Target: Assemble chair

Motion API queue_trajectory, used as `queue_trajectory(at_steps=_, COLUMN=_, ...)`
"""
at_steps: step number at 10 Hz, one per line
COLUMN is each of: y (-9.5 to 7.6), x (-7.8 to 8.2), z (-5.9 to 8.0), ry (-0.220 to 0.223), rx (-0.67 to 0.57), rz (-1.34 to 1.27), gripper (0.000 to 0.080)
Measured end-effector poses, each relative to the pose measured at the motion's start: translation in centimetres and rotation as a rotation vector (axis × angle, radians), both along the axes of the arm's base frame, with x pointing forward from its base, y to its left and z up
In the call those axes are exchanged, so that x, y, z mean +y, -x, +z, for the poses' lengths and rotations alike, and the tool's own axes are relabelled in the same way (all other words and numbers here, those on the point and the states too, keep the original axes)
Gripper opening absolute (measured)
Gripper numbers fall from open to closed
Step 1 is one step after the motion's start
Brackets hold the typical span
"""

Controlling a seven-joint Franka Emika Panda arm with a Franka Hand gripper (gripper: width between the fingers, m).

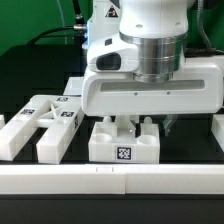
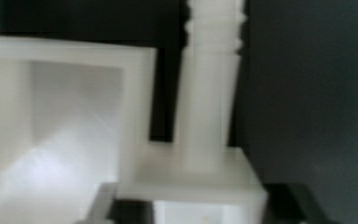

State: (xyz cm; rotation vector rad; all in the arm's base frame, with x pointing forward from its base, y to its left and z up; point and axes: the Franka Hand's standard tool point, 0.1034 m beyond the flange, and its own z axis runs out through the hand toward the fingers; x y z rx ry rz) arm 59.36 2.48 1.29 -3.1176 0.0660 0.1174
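Note:
My gripper (image 1: 130,128) is low over a chunky white chair block (image 1: 125,150) with a tag on its front face, which stands on the black table near the front rail. In the wrist view my dark fingers (image 2: 137,200) are on both sides of this block (image 2: 190,185), and my gripper (image 2: 197,202) is still closing on it. A ridged white post (image 2: 211,70) rises beyond the block. A large white chair panel (image 2: 60,130) lies beside it. A slotted white piece (image 1: 55,122) with tags lies at the exterior view's left.
A long white rail (image 1: 110,182) runs along the table's front edge. More white pieces show at the exterior view's left edge (image 1: 5,135) and right edge (image 1: 216,130). A flat white tagged sheet, the marker board (image 1: 72,88), lies behind.

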Motion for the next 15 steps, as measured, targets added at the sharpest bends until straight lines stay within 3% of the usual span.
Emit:
queue_trajectory(at_steps=1, y=0.0, x=0.0, z=0.0, ry=0.000, rx=0.000, rz=0.000, gripper=0.0080)
queue_trajectory(at_steps=2, y=0.0, x=0.0, z=0.0, ry=0.000, rx=0.000, rz=0.000, gripper=0.0033)
queue_trajectory(at_steps=9, y=0.0, x=0.1, z=0.0, ry=0.000, rx=0.000, rz=0.002, gripper=0.0034)
queue_trajectory(at_steps=11, y=-0.7, x=1.8, z=0.0, ry=-0.004, rx=-0.008, rz=0.010, gripper=0.0034)
queue_trajectory(at_steps=15, y=-4.0, x=4.7, z=0.1, ry=-0.012, rx=-0.035, rz=0.031, gripper=0.0034)
